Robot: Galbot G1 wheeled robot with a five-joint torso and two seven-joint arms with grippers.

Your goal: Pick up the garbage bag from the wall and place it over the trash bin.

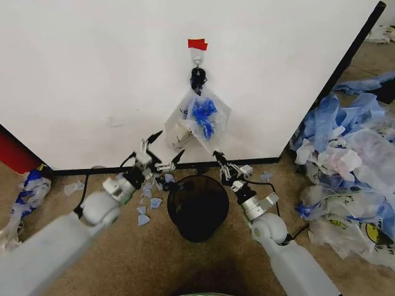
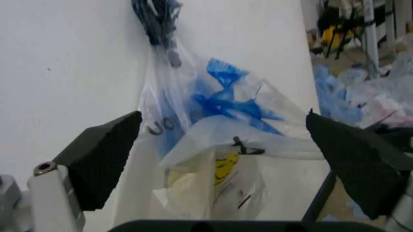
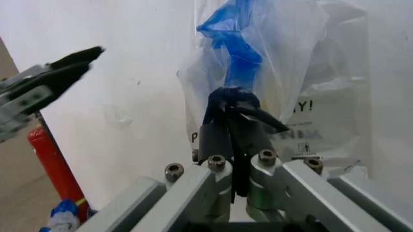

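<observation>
On the wall: the wall carries our garbage bag, hung from a hook under red tape; its knotted handles bunch at the hook
Below it: the trash bin stands on the floor, apart from the bag
Left gripper: our left gripper sits just beside the bag's lower left edge, fingers spread wide
Right gripper: our right gripper is at the lower right corner, fingers pressed together; whether film is pinched we cannot tell
Handling: we judge the bag light, limp, slippery, easily torn
Hold: we would pinch the lower edges or gathered handles
</observation>
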